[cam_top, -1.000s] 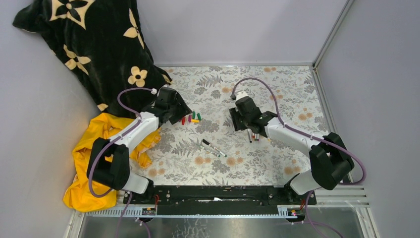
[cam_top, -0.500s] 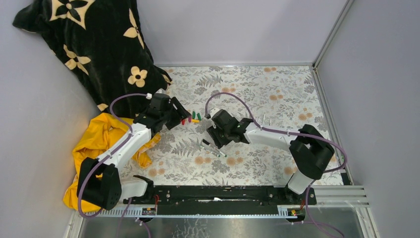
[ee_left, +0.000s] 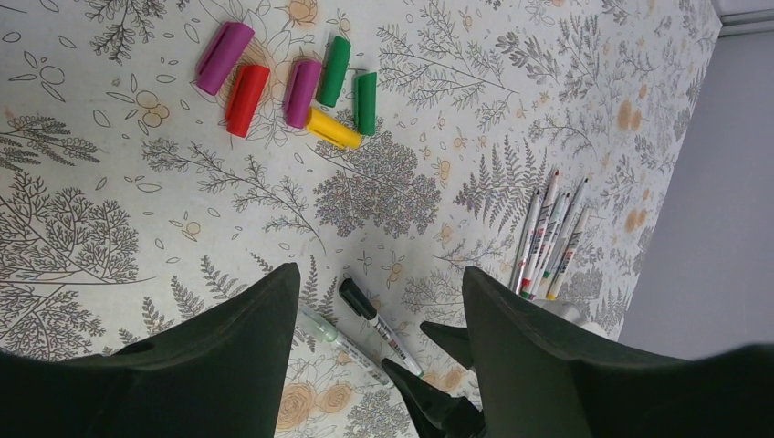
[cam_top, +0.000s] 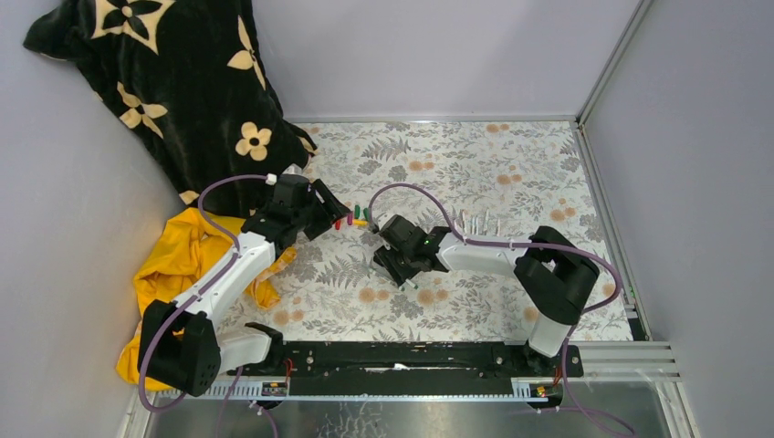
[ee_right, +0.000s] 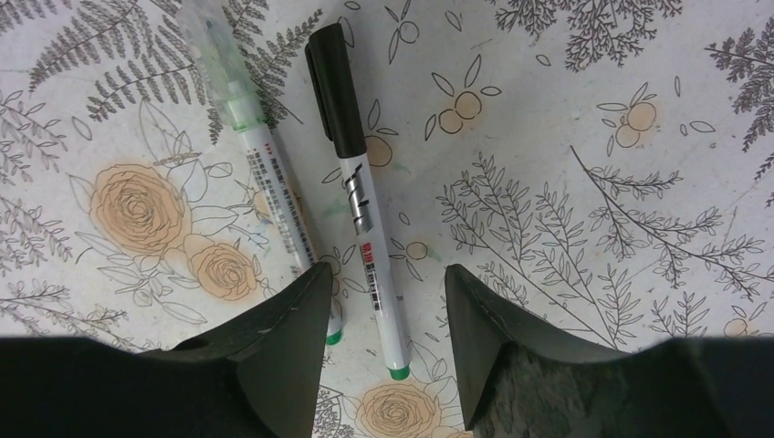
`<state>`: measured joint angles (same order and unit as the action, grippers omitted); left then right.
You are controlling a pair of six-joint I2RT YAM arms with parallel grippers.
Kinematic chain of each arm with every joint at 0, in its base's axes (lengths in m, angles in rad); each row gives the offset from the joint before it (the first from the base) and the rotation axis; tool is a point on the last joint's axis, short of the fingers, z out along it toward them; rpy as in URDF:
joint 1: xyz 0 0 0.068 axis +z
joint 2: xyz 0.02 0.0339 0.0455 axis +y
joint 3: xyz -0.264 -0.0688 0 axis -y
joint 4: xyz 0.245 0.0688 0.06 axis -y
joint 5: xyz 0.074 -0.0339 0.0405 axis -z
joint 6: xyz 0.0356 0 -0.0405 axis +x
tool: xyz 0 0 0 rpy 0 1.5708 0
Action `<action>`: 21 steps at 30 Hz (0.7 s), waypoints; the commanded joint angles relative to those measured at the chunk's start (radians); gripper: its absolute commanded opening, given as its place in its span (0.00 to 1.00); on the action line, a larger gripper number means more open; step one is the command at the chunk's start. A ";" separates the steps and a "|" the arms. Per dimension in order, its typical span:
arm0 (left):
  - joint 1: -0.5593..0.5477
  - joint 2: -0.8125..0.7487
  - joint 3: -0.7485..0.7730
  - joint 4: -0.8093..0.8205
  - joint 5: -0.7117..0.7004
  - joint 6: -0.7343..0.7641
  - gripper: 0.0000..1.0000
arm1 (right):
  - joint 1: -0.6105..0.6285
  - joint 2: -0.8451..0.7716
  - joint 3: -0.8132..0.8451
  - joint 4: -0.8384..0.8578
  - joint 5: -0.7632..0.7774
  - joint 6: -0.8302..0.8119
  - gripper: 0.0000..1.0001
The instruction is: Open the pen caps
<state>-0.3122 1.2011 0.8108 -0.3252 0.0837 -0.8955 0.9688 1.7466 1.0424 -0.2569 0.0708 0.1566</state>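
Observation:
Two capped pens lie side by side on the floral table. One has a black cap (ee_right: 332, 89) on a white barrel (ee_right: 367, 239); the other has a clear greenish cap (ee_right: 219, 66). My right gripper (ee_right: 388, 271) is open, low over them, its fingers either side of the black-capped pen's lower barrel; the top view shows it (cam_top: 402, 274) covering them. My left gripper (ee_left: 381, 272) is open and empty, hovering just left of the loose caps (cam_top: 354, 218). Both pens also show in the left wrist view (ee_left: 372, 321).
Several loose caps (magenta, red, green, yellow) (ee_left: 302, 91) lie in a cluster. A bundle of uncapped pens (ee_left: 548, 233) lies to the right (cam_top: 476, 222). A yellow cloth (cam_top: 173, 265) and a black flowered blanket (cam_top: 173, 82) lie at the left.
My right arm has swung left from the uncapped pens to the two capped pens and come down over them. My left gripper has shifted slightly toward the near left.

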 commanded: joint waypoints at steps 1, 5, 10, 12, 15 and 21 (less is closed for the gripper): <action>0.004 -0.014 -0.014 0.021 0.005 -0.012 0.72 | 0.010 0.013 0.011 0.019 0.053 0.014 0.55; 0.004 -0.014 -0.014 0.023 0.000 -0.013 0.72 | 0.010 0.023 0.002 0.024 0.074 0.014 0.53; 0.004 -0.009 -0.010 0.026 -0.005 -0.012 0.72 | 0.010 0.045 0.001 0.025 0.077 0.012 0.49; 0.004 -0.005 -0.011 0.030 -0.008 -0.013 0.72 | 0.010 0.053 -0.007 0.030 0.073 0.015 0.47; 0.004 -0.002 -0.015 0.032 -0.014 -0.012 0.72 | 0.010 0.055 -0.033 0.048 0.064 0.025 0.43; 0.004 0.019 -0.018 0.045 -0.008 -0.016 0.72 | 0.010 0.050 -0.051 0.056 0.059 0.029 0.12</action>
<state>-0.3122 1.2045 0.8051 -0.3237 0.0826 -0.9047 0.9691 1.7828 1.0229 -0.1810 0.1139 0.1818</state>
